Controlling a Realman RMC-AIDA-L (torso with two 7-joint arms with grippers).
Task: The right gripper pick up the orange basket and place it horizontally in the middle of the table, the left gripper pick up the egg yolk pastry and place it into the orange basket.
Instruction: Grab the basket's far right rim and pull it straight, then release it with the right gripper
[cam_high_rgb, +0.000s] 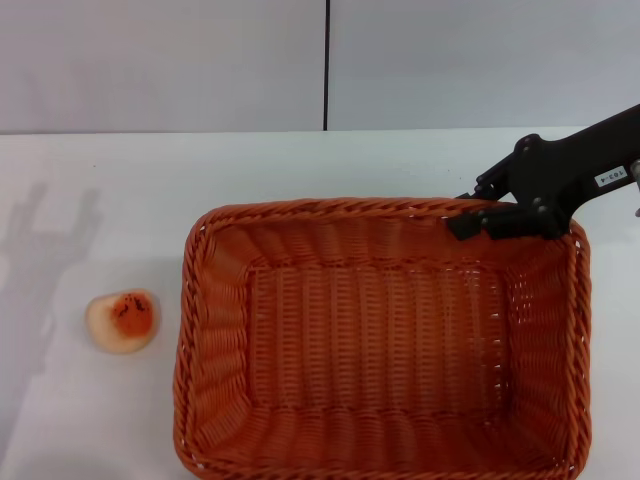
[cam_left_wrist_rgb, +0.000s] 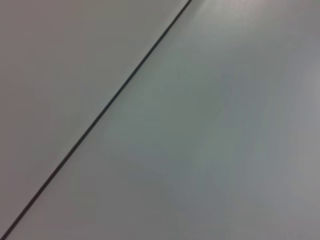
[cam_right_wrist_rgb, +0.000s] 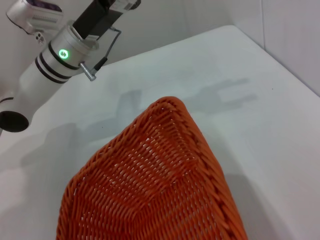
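Observation:
The orange basket (cam_high_rgb: 370, 340) fills the middle and near part of the table (cam_high_rgb: 120, 180), long side across, its near edge cut off by the head view. My right gripper (cam_high_rgb: 466, 212) reaches in from the right and is shut on the braided rim at the basket's far right corner, one finger inside and one outside. The right wrist view shows a corner of the basket (cam_right_wrist_rgb: 150, 190) from close up. The egg yolk pastry (cam_high_rgb: 123, 320) lies on the table left of the basket, orange-red patch facing up. The left gripper is out of the head view.
The left arm's white wrist (cam_right_wrist_rgb: 50, 55) with a green light hangs above the table's far side in the right wrist view, and its shadow (cam_high_rgb: 55, 225) falls on the table left of the pastry. A dark seam (cam_left_wrist_rgb: 100, 112) crosses the grey wall.

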